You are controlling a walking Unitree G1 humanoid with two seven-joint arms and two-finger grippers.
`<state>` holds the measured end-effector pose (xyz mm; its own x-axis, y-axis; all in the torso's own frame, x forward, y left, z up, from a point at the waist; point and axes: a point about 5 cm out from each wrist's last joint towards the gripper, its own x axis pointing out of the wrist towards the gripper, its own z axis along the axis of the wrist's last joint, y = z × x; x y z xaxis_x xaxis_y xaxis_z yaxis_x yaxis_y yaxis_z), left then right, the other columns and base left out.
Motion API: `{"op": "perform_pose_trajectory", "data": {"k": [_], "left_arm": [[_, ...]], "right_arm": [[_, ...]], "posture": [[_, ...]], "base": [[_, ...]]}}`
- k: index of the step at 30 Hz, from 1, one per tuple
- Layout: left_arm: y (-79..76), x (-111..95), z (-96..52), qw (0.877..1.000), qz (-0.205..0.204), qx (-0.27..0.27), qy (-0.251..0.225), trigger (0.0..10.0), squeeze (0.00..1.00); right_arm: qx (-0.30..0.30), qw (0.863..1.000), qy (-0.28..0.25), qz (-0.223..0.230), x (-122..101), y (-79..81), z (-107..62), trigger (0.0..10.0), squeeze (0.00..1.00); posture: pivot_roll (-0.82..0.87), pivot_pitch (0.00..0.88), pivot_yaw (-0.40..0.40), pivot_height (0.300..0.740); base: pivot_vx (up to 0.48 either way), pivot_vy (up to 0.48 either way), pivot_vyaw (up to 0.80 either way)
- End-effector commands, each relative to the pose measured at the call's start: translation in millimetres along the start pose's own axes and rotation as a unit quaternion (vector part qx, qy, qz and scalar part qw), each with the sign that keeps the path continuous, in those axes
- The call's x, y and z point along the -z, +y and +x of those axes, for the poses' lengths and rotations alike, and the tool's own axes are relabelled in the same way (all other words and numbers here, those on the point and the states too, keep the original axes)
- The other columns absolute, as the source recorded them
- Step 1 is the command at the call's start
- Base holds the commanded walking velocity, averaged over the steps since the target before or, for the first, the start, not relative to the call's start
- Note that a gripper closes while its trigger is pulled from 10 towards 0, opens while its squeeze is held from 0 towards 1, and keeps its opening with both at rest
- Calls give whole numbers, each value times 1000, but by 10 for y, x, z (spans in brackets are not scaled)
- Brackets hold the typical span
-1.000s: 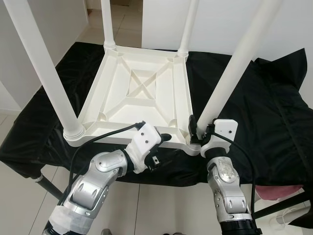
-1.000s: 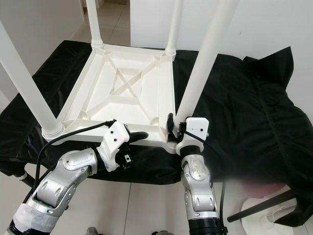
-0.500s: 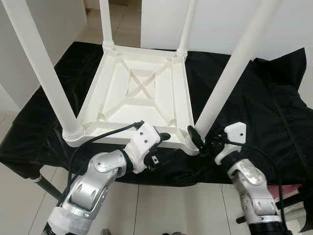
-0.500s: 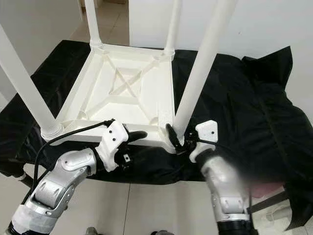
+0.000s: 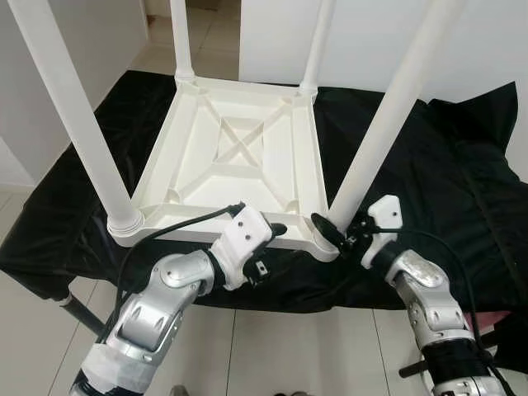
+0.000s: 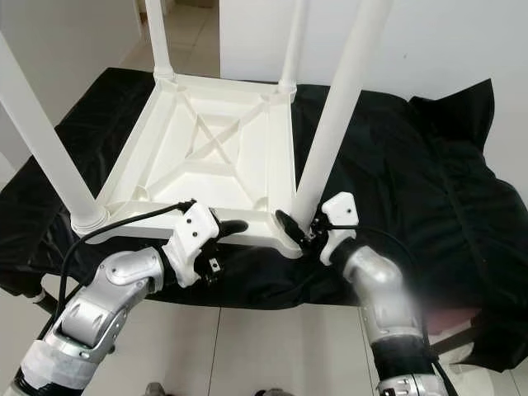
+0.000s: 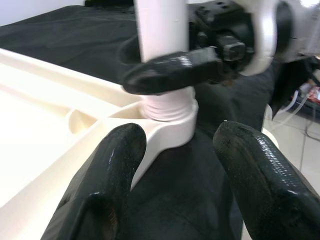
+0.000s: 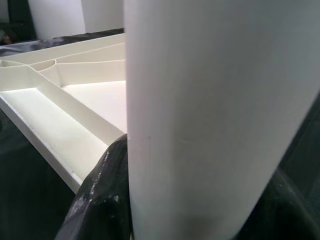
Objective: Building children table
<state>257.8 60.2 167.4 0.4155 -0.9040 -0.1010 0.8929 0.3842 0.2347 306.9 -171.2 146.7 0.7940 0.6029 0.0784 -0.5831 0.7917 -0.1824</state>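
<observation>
A white children's table (image 5: pixel 198 148) lies upside down on a black cloth (image 5: pixel 445 181), its legs pointing up. My right gripper (image 5: pixel 337 229) is shut on the near right leg (image 5: pixel 388 115), just above the corner socket. In the right wrist view the leg (image 8: pixel 215 115) stands between the fingers (image 8: pixel 105 190), which press on its sides. My left gripper (image 5: pixel 274 232) is open at the table's near rim, left of that corner. In the left wrist view its fingers (image 7: pixel 115 165) straddle the corner socket (image 7: pixel 170 122) without gripping it.
The other legs stand at the near left (image 5: pixel 74 107) and at both far corners (image 5: pixel 181 37). The cloth-covered bench ends just in front of my arms, with tiled floor (image 5: pixel 272 346) below. White walls (image 5: pixel 99 33) close in left and behind. Cloth is bunched at the right (image 5: pixel 487 132).
My right arm has swung from straight under the leg out to the right, its fingers staying at the leg's base. The left arm has stayed put.
</observation>
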Motion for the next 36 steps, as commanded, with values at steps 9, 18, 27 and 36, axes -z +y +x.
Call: {"op": "perform_pose_trajectory", "data": {"k": [9,18,27,36], "left_arm": [[-36,20,50,1000,0,-15,-4,10000,0],[46,-7,101,998,-12,-52,-20,10000,0],[51,-15,88,998,-15,-64,-26,10000,0],[25,1,83,997,-10,-68,-24,10000,0]], "right_arm": [[6,1000,11,7,61,-52,-20,10000,0],[47,999,-3,17,7,-1,-11,10000,0],[193,978,-25,75,3,196,44,10000,0],[321,940,-24,117,-31,442,72,10000,0]], "posture": [[9,76,-75,740],[2,80,-80,740],[-13,99,-68,740],[16,95,-84,740]], "base": [[0,0,0],[0,0,0],[0,0,0],[0,0,0]]}}
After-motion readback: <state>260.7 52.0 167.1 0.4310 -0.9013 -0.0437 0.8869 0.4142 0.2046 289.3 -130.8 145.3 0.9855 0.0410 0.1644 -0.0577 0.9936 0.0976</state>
